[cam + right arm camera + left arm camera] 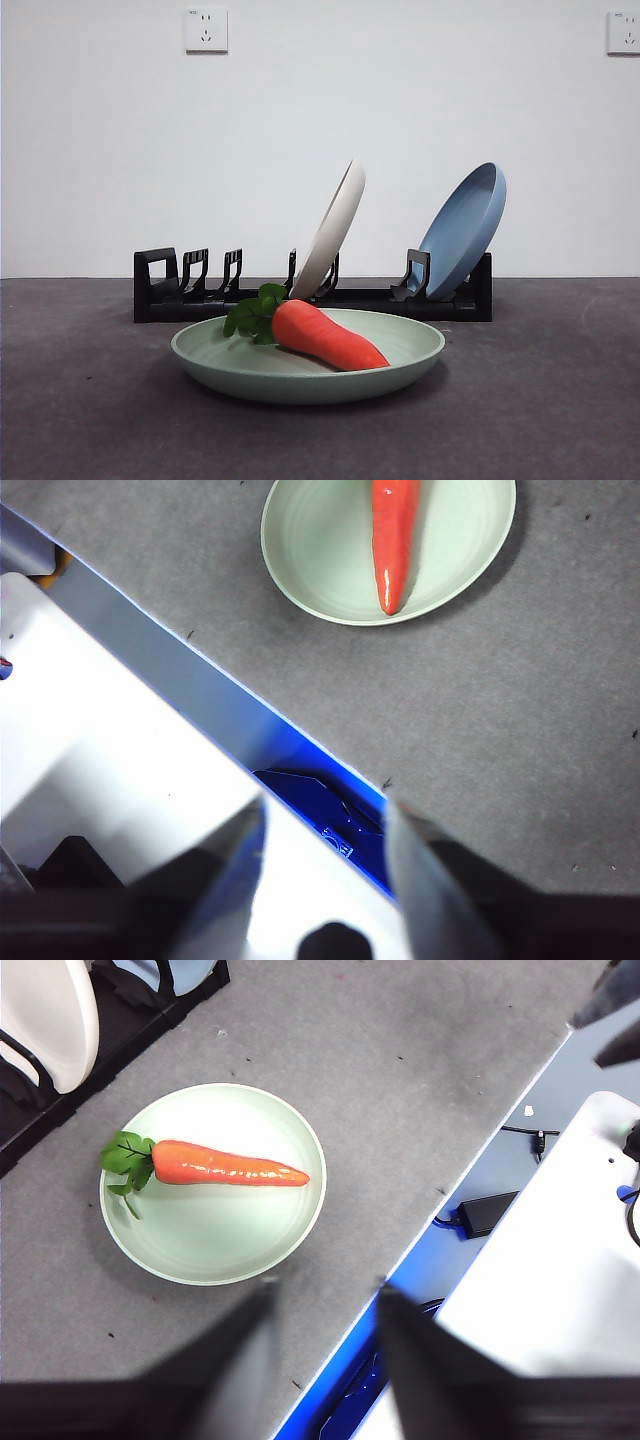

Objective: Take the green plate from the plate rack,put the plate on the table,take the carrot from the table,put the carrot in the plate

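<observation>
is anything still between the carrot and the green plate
No. The carrot already lies inside the green plate, which sits flat on the table in front of the plate rack. Nothing covers either one, and both grippers are open and well clear.

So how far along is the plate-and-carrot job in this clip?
It looks finished. The pale mint-green round plate lies flat on the dark grey table, off the black slotted rack, with the orange toy carrot lying in it. Both hands, left and right, are open and empty.
</observation>
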### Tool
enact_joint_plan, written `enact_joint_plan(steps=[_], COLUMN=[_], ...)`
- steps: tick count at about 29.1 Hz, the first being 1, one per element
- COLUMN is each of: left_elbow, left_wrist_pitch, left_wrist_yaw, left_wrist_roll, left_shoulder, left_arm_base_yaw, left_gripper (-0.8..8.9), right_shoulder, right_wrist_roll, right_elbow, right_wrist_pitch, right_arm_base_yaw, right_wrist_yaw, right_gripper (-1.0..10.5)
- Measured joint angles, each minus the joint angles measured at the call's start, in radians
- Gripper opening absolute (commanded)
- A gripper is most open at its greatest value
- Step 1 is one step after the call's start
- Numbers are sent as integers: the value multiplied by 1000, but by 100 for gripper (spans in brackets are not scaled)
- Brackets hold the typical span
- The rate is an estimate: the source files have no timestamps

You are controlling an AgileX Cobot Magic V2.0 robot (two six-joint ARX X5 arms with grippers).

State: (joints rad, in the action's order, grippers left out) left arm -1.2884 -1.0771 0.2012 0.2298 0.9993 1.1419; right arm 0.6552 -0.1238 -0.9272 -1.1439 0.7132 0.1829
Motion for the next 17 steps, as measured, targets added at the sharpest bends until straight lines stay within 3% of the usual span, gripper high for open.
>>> enact_joint_plan(steps=[17], left_elbow=[0], left_wrist_pitch=[0], left_wrist_yaw=[2], left_wrist_roll=[6], left_shoulder=[0], left_arm_base_yaw=[0], left_gripper=[-4], right_shoulder=[0], right_wrist_roll=[0], right_elbow=[0], right_wrist_pitch=[0], right_arm_base_yaw=[0], right_wrist_yaw=[-1], right_gripper=[1])
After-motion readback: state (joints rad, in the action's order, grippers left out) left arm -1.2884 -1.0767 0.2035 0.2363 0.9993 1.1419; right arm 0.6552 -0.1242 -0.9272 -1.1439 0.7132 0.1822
